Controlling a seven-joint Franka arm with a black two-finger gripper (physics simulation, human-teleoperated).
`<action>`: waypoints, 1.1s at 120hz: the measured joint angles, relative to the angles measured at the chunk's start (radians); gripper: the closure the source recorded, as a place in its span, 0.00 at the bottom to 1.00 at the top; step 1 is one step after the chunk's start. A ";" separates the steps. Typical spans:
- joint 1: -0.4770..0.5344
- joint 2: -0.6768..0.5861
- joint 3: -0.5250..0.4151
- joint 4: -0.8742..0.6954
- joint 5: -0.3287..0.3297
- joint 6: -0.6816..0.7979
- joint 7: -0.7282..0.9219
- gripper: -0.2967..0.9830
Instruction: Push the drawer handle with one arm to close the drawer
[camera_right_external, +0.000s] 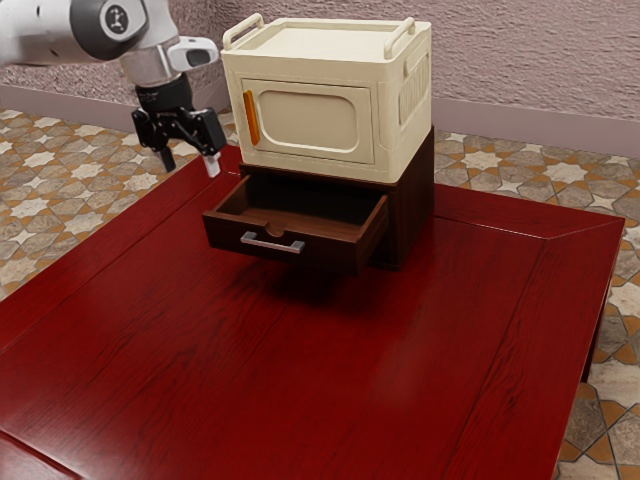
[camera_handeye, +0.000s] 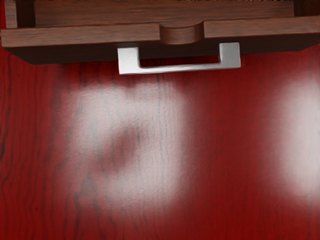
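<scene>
The claw (camera_right_external: 190, 163), spread apart and empty, could miss the handle (camera_handeye: 179, 68) below it by pushing too high.

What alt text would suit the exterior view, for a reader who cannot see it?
A dark wooden drawer stands pulled out above a red table, its metal handle in front; a cream box sits on the drawer's cabinet. A robot arm holds its open black claw near the drawer, not touching it.

In the exterior view, a bumpy pinkish wall (camera_right_external: 520, 55) stands at one o'clock. Brown and white tiles make the floor (camera_right_external: 30, 215) at nine o'clock. The counter (camera_right_external: 180, 370) is shiny red wood.
</scene>
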 joint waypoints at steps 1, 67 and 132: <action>0.000 0.000 0.000 0.000 0.000 0.000 0.000 0.23; 0.005 -0.448 -0.204 -0.767 -0.038 0.253 -0.119 0.35; 0.004 -0.038 -0.219 -0.455 0.015 0.408 -0.345 0.72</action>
